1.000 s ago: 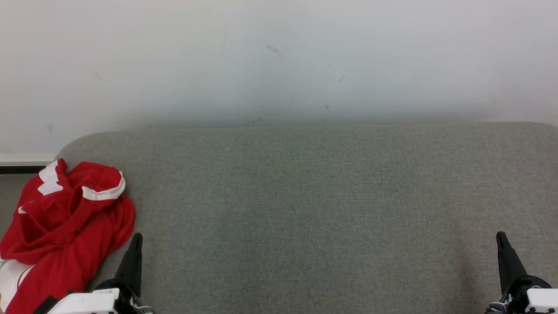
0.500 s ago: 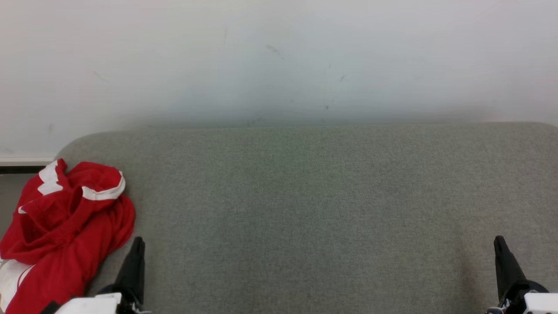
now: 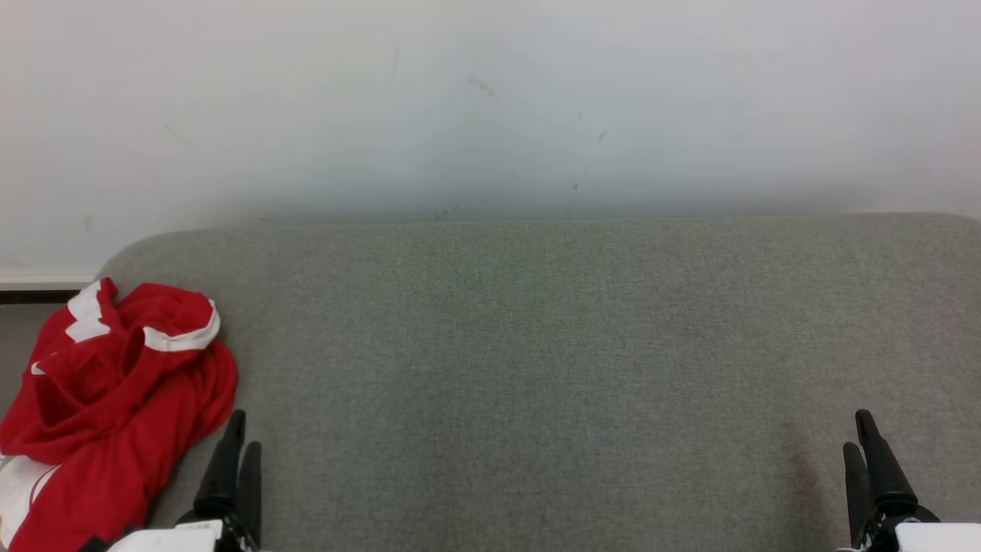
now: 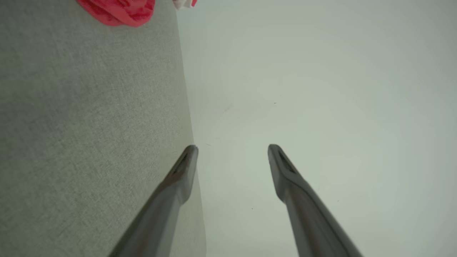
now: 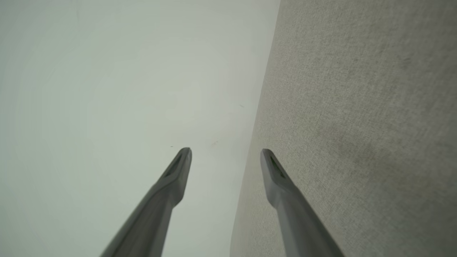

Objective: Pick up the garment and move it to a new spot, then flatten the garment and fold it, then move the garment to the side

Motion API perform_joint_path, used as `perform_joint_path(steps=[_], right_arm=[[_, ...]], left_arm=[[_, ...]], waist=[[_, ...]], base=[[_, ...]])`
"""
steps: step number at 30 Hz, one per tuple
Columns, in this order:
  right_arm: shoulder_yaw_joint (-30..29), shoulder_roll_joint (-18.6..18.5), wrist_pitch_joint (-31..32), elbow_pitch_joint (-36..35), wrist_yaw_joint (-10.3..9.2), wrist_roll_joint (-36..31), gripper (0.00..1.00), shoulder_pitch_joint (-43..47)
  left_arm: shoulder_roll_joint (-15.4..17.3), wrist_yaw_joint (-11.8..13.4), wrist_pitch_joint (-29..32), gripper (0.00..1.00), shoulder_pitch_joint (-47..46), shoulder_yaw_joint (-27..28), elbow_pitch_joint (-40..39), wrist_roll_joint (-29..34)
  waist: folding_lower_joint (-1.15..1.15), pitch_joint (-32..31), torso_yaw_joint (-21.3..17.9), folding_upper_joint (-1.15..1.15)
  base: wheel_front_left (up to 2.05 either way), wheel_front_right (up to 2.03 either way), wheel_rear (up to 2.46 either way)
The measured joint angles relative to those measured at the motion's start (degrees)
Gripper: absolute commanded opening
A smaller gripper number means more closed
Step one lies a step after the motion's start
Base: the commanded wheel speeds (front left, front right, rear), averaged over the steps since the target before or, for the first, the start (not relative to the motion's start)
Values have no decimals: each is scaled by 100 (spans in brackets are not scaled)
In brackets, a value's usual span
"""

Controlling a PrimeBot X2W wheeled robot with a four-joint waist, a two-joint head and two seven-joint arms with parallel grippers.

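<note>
On the grey surface [image 3: 536, 345] the red garment [image 3: 115, 399] lies beside the left jaws; both pairs gape.

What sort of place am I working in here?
Probably an indoor room: a grey fabric-covered surface against a plain scuffed white wall, with a crumpled red garment at its left end.

The grey cushion [image 3: 536, 368] lies open ahead; the crumpled red garment [image 3: 115, 399] crowds its left end.

The red garment [image 3: 115, 399] is cut off at the head view's left and bottom edges, and at the left wrist view's top edge.
</note>
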Motion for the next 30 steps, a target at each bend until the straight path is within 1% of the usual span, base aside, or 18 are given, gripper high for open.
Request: perform_joint_path(steps=[3,8,10,14,18,24,30], right_arm=[[104,-12,-70,-87,0,-86,100,-10],[277,-45,-211,-219,0,-316,100,-31],[314,-54,-256,-283,0,-431,100,-31],[342,-101,-358,-354,0,-878,100,-32],[411,-99,-445,-461,0,-1385,100,-36],[633,-111,-566,-662,0,-1968,100,-52],[813,-214,-688,-770,0,-2629,100,-54]], left_arm=[[1,0,-80,100,-2,-41,-116,133],[2,-1,-196,100,-2,-69,-216,541],[2,-1,-243,100,-2,-86,-274,795],[3,-1,-346,100,-2,-78,-369,1172],[5,-1,-439,100,-4,-32,-503,1807],[11,1,-550,100,-3,-3,-599,2540],[15,142,-669,100,-3,-172,-650,3296]], waist=[[0,2,-2,0],[0,2,-13,0],[0,3,-21,0],[0,6,-37,0],[0,16,-48,0],[0,25,-55,0],[0,17,-39,0]], base=[[0,0,0],[0,0,0],[0,0,0],[0,0,0],[0,0,0],[0,0,0],[0,0,0]])
